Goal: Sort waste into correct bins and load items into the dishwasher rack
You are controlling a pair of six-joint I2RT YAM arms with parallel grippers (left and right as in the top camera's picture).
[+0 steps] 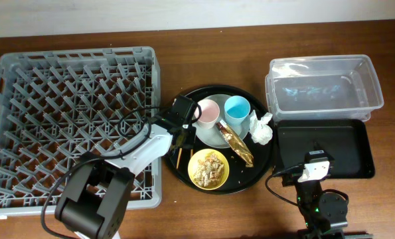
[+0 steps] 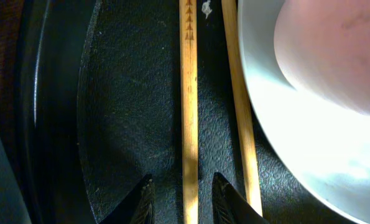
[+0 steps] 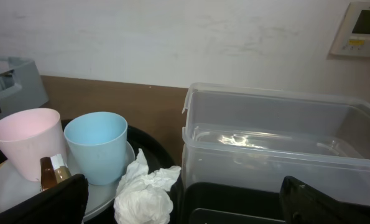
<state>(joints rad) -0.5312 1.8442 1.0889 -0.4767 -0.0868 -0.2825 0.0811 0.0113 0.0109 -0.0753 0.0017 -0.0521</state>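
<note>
Beneath the left gripper (image 2: 185, 200), part-spread and pinching nothing, one chopstick (image 2: 189, 93) runs lengthwise between its fingers. The other chopstick (image 2: 237, 93) lies just outside them. The right gripper (image 3: 194, 200), spread wide, sits well apart.

Chopsticks (image 2: 189, 112) on round tray (image 2: 129, 124) beside plate (image 2: 278, 143)

The tissue (image 3: 142, 193) lies between blue cup (image 3: 97, 146) and clear tub (image 3: 278, 143).
</note>
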